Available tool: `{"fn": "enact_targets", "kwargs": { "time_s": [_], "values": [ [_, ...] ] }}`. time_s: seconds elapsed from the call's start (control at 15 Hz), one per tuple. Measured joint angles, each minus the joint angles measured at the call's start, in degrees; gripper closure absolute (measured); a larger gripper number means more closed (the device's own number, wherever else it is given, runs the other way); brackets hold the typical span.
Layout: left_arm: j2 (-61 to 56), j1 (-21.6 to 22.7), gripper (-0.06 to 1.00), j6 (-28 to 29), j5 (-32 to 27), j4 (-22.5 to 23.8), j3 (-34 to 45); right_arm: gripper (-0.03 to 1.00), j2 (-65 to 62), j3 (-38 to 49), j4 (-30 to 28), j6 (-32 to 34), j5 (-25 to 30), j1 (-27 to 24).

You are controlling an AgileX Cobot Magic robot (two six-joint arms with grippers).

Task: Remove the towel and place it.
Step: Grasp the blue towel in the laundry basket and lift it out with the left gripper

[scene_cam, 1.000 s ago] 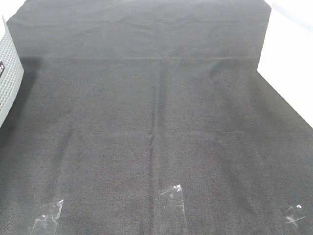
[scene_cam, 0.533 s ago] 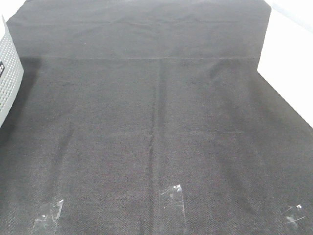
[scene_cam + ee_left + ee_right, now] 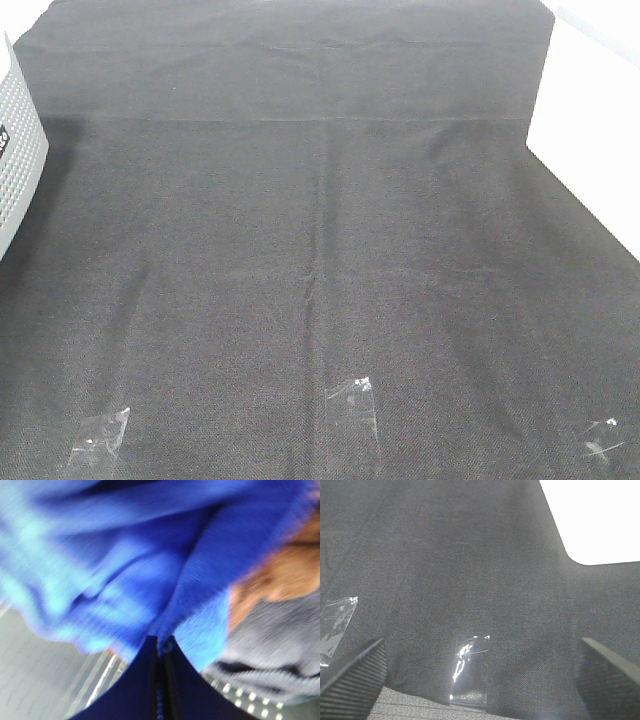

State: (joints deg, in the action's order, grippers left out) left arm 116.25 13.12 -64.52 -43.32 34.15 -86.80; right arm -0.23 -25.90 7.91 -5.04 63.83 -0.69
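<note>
Off the left edge of the flat black woven cloth [image 3: 320, 250] that covers the surface, my high camera catches a slice of a white perforated plastic basket [image 3: 18, 150], cut off by the frame. Along the cloth's near edge sit three patches of clear shiny tape [image 3: 352, 400], and a white flat-sided object sits on the cloth at the right. Neither arm appears from up there, and neither does the task's thing.

Only the left wrist camera gives me the bright royal-blue microfibre towel [image 3: 125, 580]. It fills most of that picture in bunched folds, and the left jaws are pressed together on a pinch of it, a stitched edge running right down into them. Beside the towel lie a rusty orange fuzzy fabric [image 3: 280, 570] and a pale grey fleecy fabric [image 3: 270, 645], with dotted white plastic beneath them that looks like the basket's wall, so I place the towel at the basket, off the cloth. That view is badly blurred; I cannot make out the towel's tag or how much of it is lifted.

From the right wrist camera I see the right jaws standing wide apart above the cloth near its right corner, holding nothing, with two tape patches under them.
</note>
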Motion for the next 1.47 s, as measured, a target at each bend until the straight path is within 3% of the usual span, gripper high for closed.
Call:
{"fn": "enact_targets", "kwargs": {
  "time_s": [0.47, 0.93, 1.27, 1.47],
  "values": [
    [-15.53, 0.0, 0.94, 20.57, -0.34, -0.06, -0.23, 0.01, 0.0, 0.0, 0.06, 0.0, 0.0, 0.0],
    [-27.62, -0.92, 0.94, 23.03, 1.78, -0.34, -0.23, 0.01, 0.0, 0.0, 0.06, 0.0, 0.0, 0.0],
    [-30.94, -6.7, 0.94, 24.06, 5.84, 1.55, -1.09, 0.01, 0.0, 0.0, 0.11, 0.0, 0.0, 0.0],
    [-31.0, -10.26, 0.94, 26.59, 5.1, 2.12, -6.3, 0.01, 0.0, 0.0, 0.11, 0.0, 0.0, 0.0]
  ]
}}
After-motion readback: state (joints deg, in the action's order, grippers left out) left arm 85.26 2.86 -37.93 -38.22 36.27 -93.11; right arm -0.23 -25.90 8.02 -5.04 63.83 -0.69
